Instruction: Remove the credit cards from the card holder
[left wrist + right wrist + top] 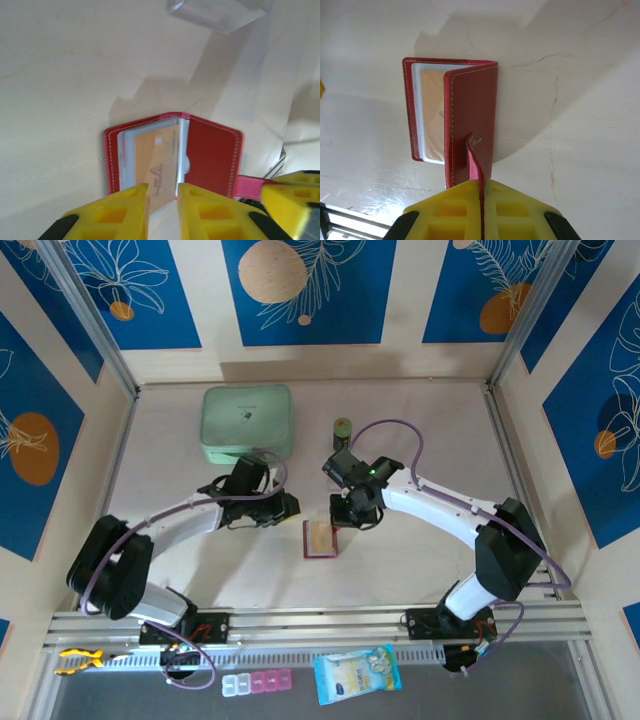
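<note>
We see the right claw (pixel 481 195) closed on the snap tab (pixel 473 157) of the open card holder (pixel 472 105) — the left claw (pixel 162 197), slightly open, hangs over its orange card (pixel 155 160).

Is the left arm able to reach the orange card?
Probably yes: the right pincer holds the wallet open by its tab, and the orange card sits right before the left pincer.

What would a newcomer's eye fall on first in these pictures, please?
The dark-red card holder lies open at the middle of the table, an orange card in its clear sleeve. The right gripper is shut on its snap tab, with the cover half raised, while the left gripper hangs just over the card, fingers slightly apart.
</note>
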You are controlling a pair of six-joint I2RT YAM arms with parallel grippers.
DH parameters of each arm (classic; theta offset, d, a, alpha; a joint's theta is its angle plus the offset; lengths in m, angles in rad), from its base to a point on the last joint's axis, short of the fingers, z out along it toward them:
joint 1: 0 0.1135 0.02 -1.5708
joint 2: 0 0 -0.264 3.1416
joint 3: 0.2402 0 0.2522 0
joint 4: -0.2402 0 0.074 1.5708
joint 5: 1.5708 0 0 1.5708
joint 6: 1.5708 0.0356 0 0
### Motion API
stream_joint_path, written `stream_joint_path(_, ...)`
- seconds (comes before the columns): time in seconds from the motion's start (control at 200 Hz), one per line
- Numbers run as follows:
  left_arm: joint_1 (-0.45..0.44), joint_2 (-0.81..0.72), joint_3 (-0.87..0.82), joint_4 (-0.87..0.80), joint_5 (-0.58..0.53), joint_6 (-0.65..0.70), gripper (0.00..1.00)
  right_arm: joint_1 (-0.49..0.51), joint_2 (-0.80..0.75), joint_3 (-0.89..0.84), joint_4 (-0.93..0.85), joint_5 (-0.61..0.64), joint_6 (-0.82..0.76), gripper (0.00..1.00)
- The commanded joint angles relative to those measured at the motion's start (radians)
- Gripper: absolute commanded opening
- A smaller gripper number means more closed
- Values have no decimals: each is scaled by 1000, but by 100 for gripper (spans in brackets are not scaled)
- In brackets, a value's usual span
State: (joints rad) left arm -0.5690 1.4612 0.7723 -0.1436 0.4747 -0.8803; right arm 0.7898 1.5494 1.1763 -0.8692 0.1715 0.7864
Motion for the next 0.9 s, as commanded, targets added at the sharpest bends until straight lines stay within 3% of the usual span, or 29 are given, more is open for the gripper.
stream_joint_path(0.0,-37,47,19,3,30,15,19,-22,-7,-20,-51,33,-20,4)
stream_joint_path(0.435,-110,186,22,63,9,-43,5,-92,-10,-132,-6,52,-68,4)
stream_joint_path(0.89,-113,210,-7,48,-20,-38,3,-97,84,-195,45,136,-75,4)
